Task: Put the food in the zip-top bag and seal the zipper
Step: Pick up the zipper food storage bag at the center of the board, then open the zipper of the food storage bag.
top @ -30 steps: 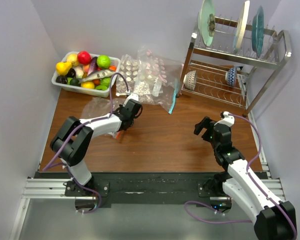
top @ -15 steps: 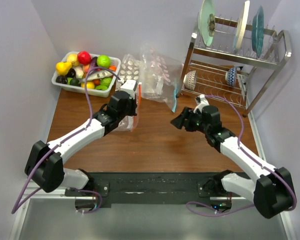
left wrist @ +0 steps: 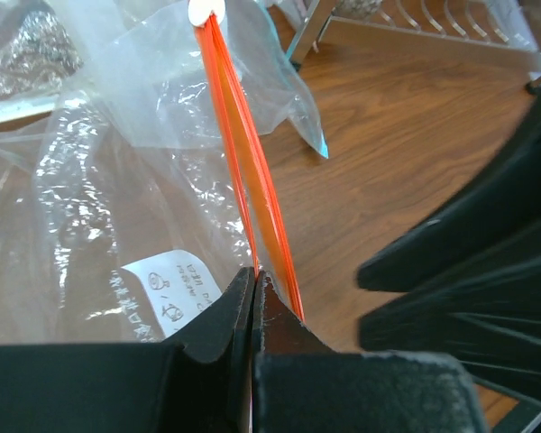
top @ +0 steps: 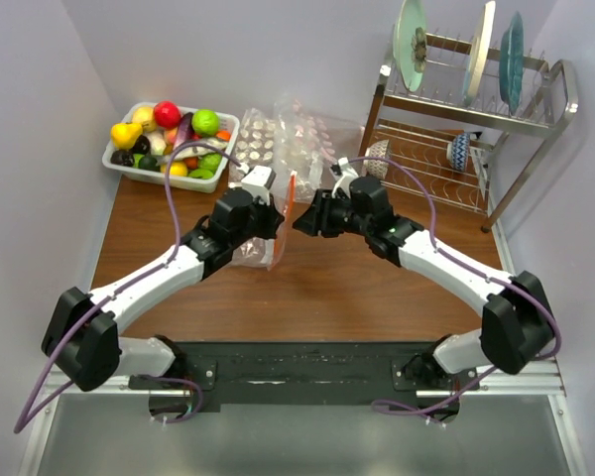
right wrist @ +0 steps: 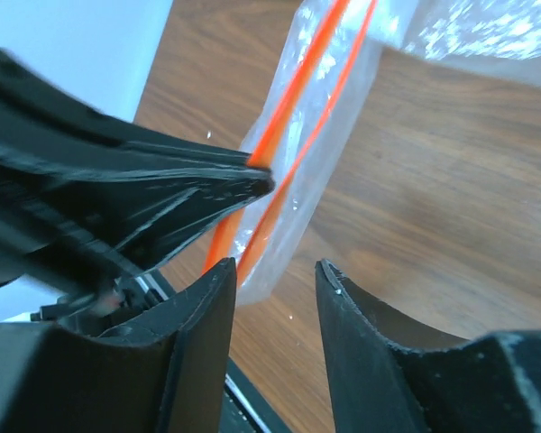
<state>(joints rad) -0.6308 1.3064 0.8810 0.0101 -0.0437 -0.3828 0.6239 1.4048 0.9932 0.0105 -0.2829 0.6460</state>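
The zip-top bag (top: pixel 255 248) hangs off the table from my left gripper (top: pixel 271 220), which is shut on the edge of its mouth. In the left wrist view the orange-red zipper (left wrist: pixel 243 153) runs up from my closed gripper (left wrist: pixel 254 275) to a white slider (left wrist: pixel 206 11). My right gripper (top: pixel 308 220) faces it from the right, open. In the right wrist view its gripper (right wrist: pixel 275 271) is just short of the bag, not yet around it, and both zipper strips (right wrist: pixel 293 86) show. The food (top: pixel 169 139) lies in a white bin (top: pixel 118 169) at the back left.
More clear bags (top: pixel 302 144) are piled behind the grippers. A metal dish rack (top: pixel 456 129) with plates and bowls stands at the back right. The wooden table (top: pixel 377 288) lies between the arms; purple walls close in both sides.
My right arm has swung left across the table to the bag, its jaws narrowing. My left arm has stretched forward and right, carrying the bag upright.
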